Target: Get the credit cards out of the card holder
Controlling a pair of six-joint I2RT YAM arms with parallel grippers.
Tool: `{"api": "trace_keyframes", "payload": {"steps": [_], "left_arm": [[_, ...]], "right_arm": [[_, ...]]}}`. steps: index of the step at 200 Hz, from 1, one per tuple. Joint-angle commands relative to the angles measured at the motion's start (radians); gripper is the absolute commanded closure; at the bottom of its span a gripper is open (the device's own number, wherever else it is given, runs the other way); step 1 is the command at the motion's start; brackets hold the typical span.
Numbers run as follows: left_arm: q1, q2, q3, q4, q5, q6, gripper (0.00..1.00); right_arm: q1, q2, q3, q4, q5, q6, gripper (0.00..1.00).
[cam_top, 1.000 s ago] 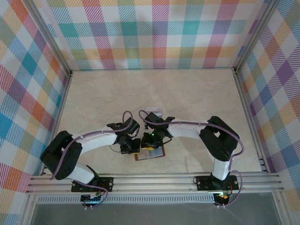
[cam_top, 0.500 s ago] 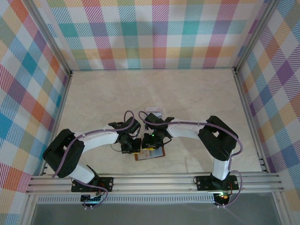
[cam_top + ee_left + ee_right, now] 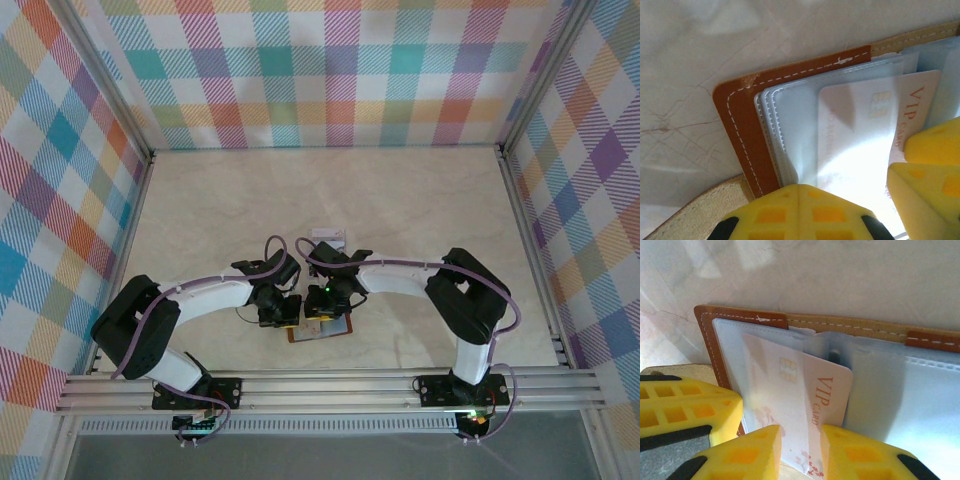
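The reddish-brown card holder (image 3: 327, 332) lies open on the table, its clear pockets up (image 3: 737, 130) (image 3: 705, 325). A white credit card (image 3: 827, 385) marked VIP sticks partway out of a pocket (image 3: 855, 130). My right gripper (image 3: 801, 452) (image 3: 318, 308) stands slightly open, fingertips down on either side of a strip of that card. Both of its fingers (image 3: 932, 145) show in the left wrist view. My left gripper (image 3: 799, 192) (image 3: 284, 314) is shut, its tip pressing on the pocket sleeve by the holder's left edge. Its fingers (image 3: 685, 405) lie just left of the right gripper.
A small pale flat rectangle (image 3: 328, 236), like a card, lies on the table just beyond the two wrists. Plaid walls enclose the marble tabletop (image 3: 420, 200) on three sides, with a metal rail (image 3: 330, 385) along the near edge.
The left arm edged slightly right toward the holder early on. Both grippers and the card have since held still.
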State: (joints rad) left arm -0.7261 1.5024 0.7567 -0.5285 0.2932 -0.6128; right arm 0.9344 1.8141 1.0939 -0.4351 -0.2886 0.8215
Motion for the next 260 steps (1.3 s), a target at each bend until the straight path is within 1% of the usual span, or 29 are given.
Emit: {"api": "trace_keyframes", "payload": {"steps": [1, 50, 73, 85, 106, 169, 201, 260], "left_arm": [[-0.008, -0.012, 0.013, -0.075, -0.063, 0.011, 1.0], [-0.009, -0.045, 0.051, -0.104, -0.061, 0.01, 1.0], [-0.01, -0.047, 0.066, -0.106, -0.05, 0.008, 1.0], [-0.015, -0.044, 0.072, -0.104, -0.047, 0.006, 1.0], [-0.021, -0.029, 0.084, -0.1, -0.045, 0.008, 1.0], [-0.027, 0.051, 0.085, -0.081, -0.048, 0.029, 1.0], [-0.028, 0.089, 0.095, -0.134, -0.096, 0.064, 1.0], [-0.028, 0.108, 0.076, -0.14, -0.104, 0.072, 1.0]], "right_arm": [[-0.003, -0.041, -0.002, -0.024, 0.005, -0.015, 0.71], [-0.007, -0.073, -0.02, -0.013, 0.002, -0.005, 0.71], [-0.011, -0.068, -0.026, -0.024, 0.014, -0.007, 0.71], [-0.014, -0.056, -0.03, -0.011, -0.001, -0.008, 0.71], [-0.014, -0.031, -0.032, 0.008, -0.024, -0.008, 0.71], [-0.014, 0.004, -0.043, 0.036, -0.029, -0.002, 0.71], [-0.015, 0.016, -0.041, 0.056, -0.041, -0.001, 0.71], [-0.016, -0.01, -0.085, 0.125, -0.059, 0.02, 0.71]]}}
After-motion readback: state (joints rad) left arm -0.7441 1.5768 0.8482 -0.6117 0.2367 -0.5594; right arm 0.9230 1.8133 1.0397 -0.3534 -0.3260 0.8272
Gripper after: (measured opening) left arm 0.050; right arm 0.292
